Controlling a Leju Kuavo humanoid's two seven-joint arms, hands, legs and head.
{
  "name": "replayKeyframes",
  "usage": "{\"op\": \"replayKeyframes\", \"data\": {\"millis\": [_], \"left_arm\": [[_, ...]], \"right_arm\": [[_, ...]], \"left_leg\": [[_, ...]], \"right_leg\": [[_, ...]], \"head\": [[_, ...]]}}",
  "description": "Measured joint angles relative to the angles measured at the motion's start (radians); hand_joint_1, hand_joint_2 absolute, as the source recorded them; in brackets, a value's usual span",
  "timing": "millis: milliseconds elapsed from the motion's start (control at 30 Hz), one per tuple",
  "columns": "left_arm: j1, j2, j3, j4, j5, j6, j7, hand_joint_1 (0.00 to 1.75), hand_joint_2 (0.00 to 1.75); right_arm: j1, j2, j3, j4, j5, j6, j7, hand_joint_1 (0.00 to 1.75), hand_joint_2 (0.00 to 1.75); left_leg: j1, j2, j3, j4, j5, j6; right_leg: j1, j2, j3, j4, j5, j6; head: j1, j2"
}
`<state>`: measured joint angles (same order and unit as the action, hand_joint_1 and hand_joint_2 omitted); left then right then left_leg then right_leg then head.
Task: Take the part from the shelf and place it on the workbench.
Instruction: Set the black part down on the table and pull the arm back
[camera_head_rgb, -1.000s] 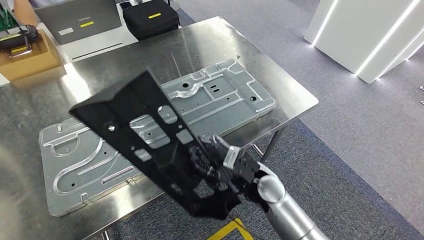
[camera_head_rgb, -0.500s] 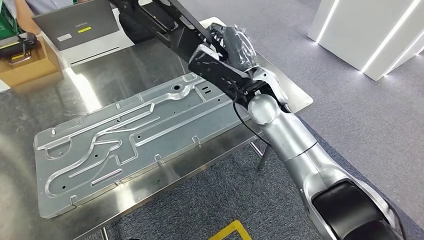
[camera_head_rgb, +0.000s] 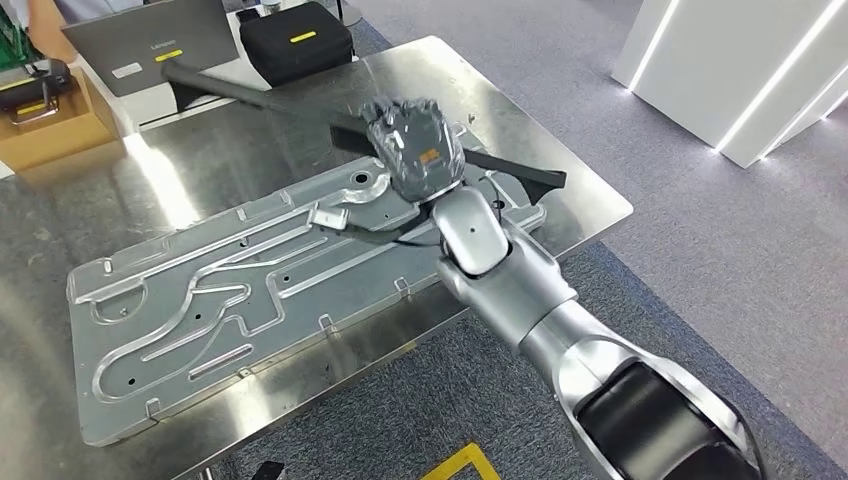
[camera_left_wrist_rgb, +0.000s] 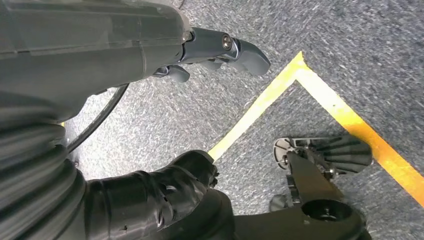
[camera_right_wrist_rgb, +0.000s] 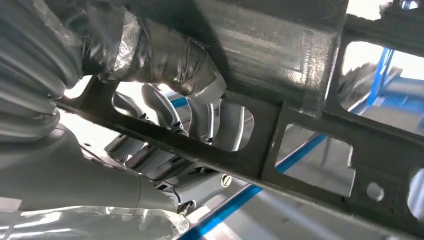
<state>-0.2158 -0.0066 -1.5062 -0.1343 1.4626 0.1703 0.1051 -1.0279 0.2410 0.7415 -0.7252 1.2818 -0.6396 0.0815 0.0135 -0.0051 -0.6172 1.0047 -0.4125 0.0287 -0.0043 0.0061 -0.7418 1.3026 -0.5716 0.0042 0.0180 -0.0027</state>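
The right hand (camera_head_rgb: 415, 150) grips the long black part (camera_head_rgb: 260, 97), holding it over the far right area of the steel table (camera_head_rgb: 90, 210); the part stretches from near the right edge toward the far left corner, above the stamped metal plate (camera_head_rgb: 200, 300) lying on the table. The left hand (camera_left_wrist_rgb: 220, 50) hangs over the carpet, fingers apart, holding nothing.

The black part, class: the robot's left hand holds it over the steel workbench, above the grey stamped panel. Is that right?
Not quite. The head view shows the right hand, not the left, holding the black part over the steel workbench, above the grey stamped panel. The left hand hangs over carpeted floor in its wrist view.
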Motion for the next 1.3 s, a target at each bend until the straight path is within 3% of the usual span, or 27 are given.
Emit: {"op": "replayKeyframes", "data": {"millis": [33, 67, 100, 167, 200, 300, 367, 467, 500, 533, 567, 667, 733, 867, 933, 1000, 1033, 1067, 1100, 1167, 1233, 1300], "left_arm": [[-0.001, -0.002, -0.003, 0.0, -0.001, 0.0, 0.002, 0.0, 1.75], [-0.002, -0.005, -0.006, 0.0, -0.001, -0.001, 0.004, 0.0, 1.75], [-0.002, -0.007, -0.009, 0.0, -0.002, -0.001, 0.005, 0.0, 1.75], [-0.004, -0.01, -0.012, 0.0, -0.002, -0.001, 0.006, 0.0, 1.75], [-0.005, -0.011, -0.014, 0.0, -0.003, -0.001, 0.007, 0.0, 1.75], [-0.006, -0.015, -0.016, 0.0, -0.003, -0.001, 0.011, 0.0, 1.75], [-0.006, -0.017, -0.018, 0.0, -0.003, 0.0, 0.012, 0.0, 1.75], [-0.007, -0.02, -0.022, 0.0, -0.003, 0.0, 0.013, 0.0, 1.75], [-0.007, -0.02, -0.023, 0.0, -0.003, 0.0, 0.013, 0.0, 1.75], [-0.008, -0.02, -0.025, 0.0, -0.003, 0.001, 0.013, 0.0, 1.75], [-0.009, -0.021, -0.027, 0.0, -0.003, 0.001, 0.014, 0.0, 1.75], [-0.008, -0.021, -0.033, 0.0, -0.004, 0.0, 0.015, 0.0, 1.75], [-0.008, -0.023, -0.037, 0.0, -0.006, -0.002, 0.015, 0.0, 1.75], [-0.007, -0.031, -0.04, 0.0, -0.009, -0.002, 0.012, 0.0, 1.75], [-0.008, -0.035, -0.041, 0.0, -0.01, -0.002, 0.011, 0.0, 1.75], [-0.011, -0.037, -0.041, 0.0, -0.013, -0.002, 0.011, 0.0, 1.75], [-0.01, -0.037, -0.042, 0.0, -0.015, -0.002, 0.011, 0.0, 1.75], [-0.009, -0.038, -0.042, 0.0, -0.017, -0.002, 0.011, 0.0, 1.75], [-0.008, -0.039, -0.042, 0.0, -0.019, -0.002, 0.011, 0.0, 1.75], [-0.007, -0.042, -0.042, 0.0, -0.021, -0.002, 0.012, 0.0, 1.75], [-0.009, -0.043, -0.042, 0.0, -0.025, -0.002, 0.012, 0.0, 1.75], [-0.011, -0.044, -0.043, 0.0, -0.03, -0.001, 0.012, 0.0, 1.75]], "right_arm": [[0.016, 0.01, 0.007, 0.027, 0.027, -0.01, 0.004, 1.75, 1.75], [0.03, 0.02, 0.013, 0.052, 0.047, -0.016, 0.006, 1.75, 1.75], [0.041, 0.03, 0.019, 0.073, 0.062, -0.022, 0.008, 1.75, 1.75], [0.055, 0.046, 0.026, 0.101, 0.085, -0.033, 0.013, 1.75, 1.75], [0.062, 0.052, 0.029, 0.111, 0.099, -0.037, 0.017, 1.75, 1.75], [0.09, 0.061, 0.032, 0.124, 0.158, -0.042, 0.044, 1.75, 1.75], [0.108, 0.064, 0.032, 0.122, 0.19, -0.043, 0.068, 1.75, 1.75], [0.136, 0.064, 0.037, 0.099, 0.202, -0.044, 0.114, 1.75, 1.75], [0.146, 0.061, 0.043, 0.088, 0.202, -0.045, 0.133, 1.75, 1.75], [0.155, 0.057, 0.054, 0.076, 0.203, -0.045, 0.155, 1.75, 1.75], [0.161, 0.052, 0.068, 0.061, 0.203, -0.045, 0.179, 1.75, 1.75], [0.162, 0.028, 0.135, 0.001, 0.203, -0.046, 0.284, 1.75, 1.75], [0.156, 0.008, 0.185, -0.038, 0.204, -0.048, 0.359, 1.75, 1.75], [0.129, -0.033, 0.296, -0.107, 0.204, -0.05, 0.479, 1.75, 1.75], [0.113, -0.049, 0.336, -0.131, 0.204, -0.053, 0.51, 1.75, 1.75], [0.105, -0.064, 0.367, -0.142, 0.204, -0.054, 0.532, 1.75, 1.75], [0.105, -0.072, 0.384, -0.145, 0.204, -0.054, 0.542, 1.75, 1.75], [0.104, -0.079, 0.402, -0.147, 0.204, -0.054, 0.552, 1.75, 1.75], [0.102, -0.084, 0.418, -0.148, 0.204, -0.054, 0.559, 1.75, 1.75], [0.093, -0.09, 0.449, -0.15, 0.204, -0.054, 0.569, 1.75, 1.75], [0.078, -0.095, 0.483, -0.151, 0.204, -0.054, 0.574, 1.75, 1.75], [0.069, -0.101, 0.513, -0.15, 0.204, -0.054, 0.575, 1.75, 1.75]], "left_leg": [[0.001, -0.001, 0.001, 0.002, -0.002, -0.001], [0.002, -0.001, 0.001, 0.005, -0.005, -0.004], [0.004, -0.002, 0.001, 0.009, -0.008, -0.008], [0.004, -0.002, -0.001, 0.018, -0.016, -0.019], [0.003, -0.003, -0.003, 0.02, -0.018, -0.025], [0.008, -0.002, -0.003, 0.018, -0.019, -0.042], [0.011, -0.001, -0.014, 0.049, -0.043, -0.05], [0.012, 0.0, -0.09, 0.219, -0.127, -0.055], [0.012, 0.0, -0.114, 0.269, -0.142, -0.055], [0.011, 0.0, -0.123, 0.286, -0.139, -0.054], [0.011, 0.0, -0.113, 0.267, -0.119, -0.051], [0.004, 0.0, -0.023, 0.086, -0.039, -0.033], [-0.003, -0.001, 0.005, 0.027, -0.032, -0.025], [-0.001, -0.001, 0.022, 0.004, -0.033, -0.008], [0.002, 0.002, 0.037, -0.004, -0.029, -0.001], [0.002, 0.003, 0.04, -0.003, -0.03, 0.002], [0.003, 0.002, 0.042, -0.002, -0.032, 0.001], [0.004, 0.001, 0.044, -0.001, -0.036, 0.0], [0.005, 0.0, 0.047, 0.001, -0.04, -0.003], [0.005, -0.001, 0.051, 0.01, -0.054, -0.013], [0.002, -0.001, 0.049, 0.017, -0.064, -0.024], [0.002, -0.002, 0.05, 0.016, -0.067, -0.035]], "right_leg": [[-0.005, 0.0, -0.008, 0.003, 0.014, 0.003], [-0.009, -0.001, 0.005, -0.036, 0.046, 0.006], [-0.013, -0.002, 0.033, -0.102, 0.085, 0.007], [-0.012, -0.002, 0.084, -0.215, 0.128, 0.006], [-0.01, -0.001, 0.096, -0.241, 0.132, 0.003], [-0.003, 0.002, 0.101, -0.253, 0.133, -0.016], [-0.004, 0.001, 0.109, -0.262, 0.136, -0.031], [0.001, -0.001, 0.114, -0.266, 0.136, -0.044], [0.004, -0.001, 0.114, -0.266, 0.135, -0.046], [0.007, -0.001, 0.114, -0.265, 0.134, -0.047], [0.009, 0.0, 0.115, -0.263, 0.134, -0.048], [0.013, 0.006, 0.114, -0.258, 0.131, -0.046], [0.013, 0.007, 0.11, -0.257, 0.13, -0.037], [0.011, 0.004, 0.109, -0.243, 0.112, -0.01], [0.008, 0.001, 0.068, -0.154, 0.067, 0.0], [0.003, 0.0, -0.002, -0.027, 0.016, 0.006], [0.0, 0.0, -0.026, 0.01, 0.012, 0.008], [-0.004, 0.0, -0.031, 0.007, 0.029, 0.01], [-0.007, -0.001, -0.017, -0.033, 0.063, 0.011], [-0.01, -0.002, 0.04, -0.164, 0.135, 0.012], [-0.008, -0.001, 0.074, -0.238, 0.157, 0.005], [-0.004, 0.0, 0.077, -0.245, 0.15, -0.009]], "head": [[0.0, 0.0], [0.0, 0.0], [0.0, 0.0], [0.0, 0.0], [0.0, 0.0], [0.0, 0.0], [0.0, 0.0], [-0.001, 0.0], [-0.001, 0.0], [0.0, 0.0], [-0.001, 0.0], [0.0, 0.0], [0.0, 0.0], [0.001, 0.0], [0.002, 0.0], [0.003, 0.0], [0.003, 0.0], [0.003, 0.0], [0.003, 0.0], [0.003, 0.0], [0.002, 0.0], [0.002, 0.0]]}}
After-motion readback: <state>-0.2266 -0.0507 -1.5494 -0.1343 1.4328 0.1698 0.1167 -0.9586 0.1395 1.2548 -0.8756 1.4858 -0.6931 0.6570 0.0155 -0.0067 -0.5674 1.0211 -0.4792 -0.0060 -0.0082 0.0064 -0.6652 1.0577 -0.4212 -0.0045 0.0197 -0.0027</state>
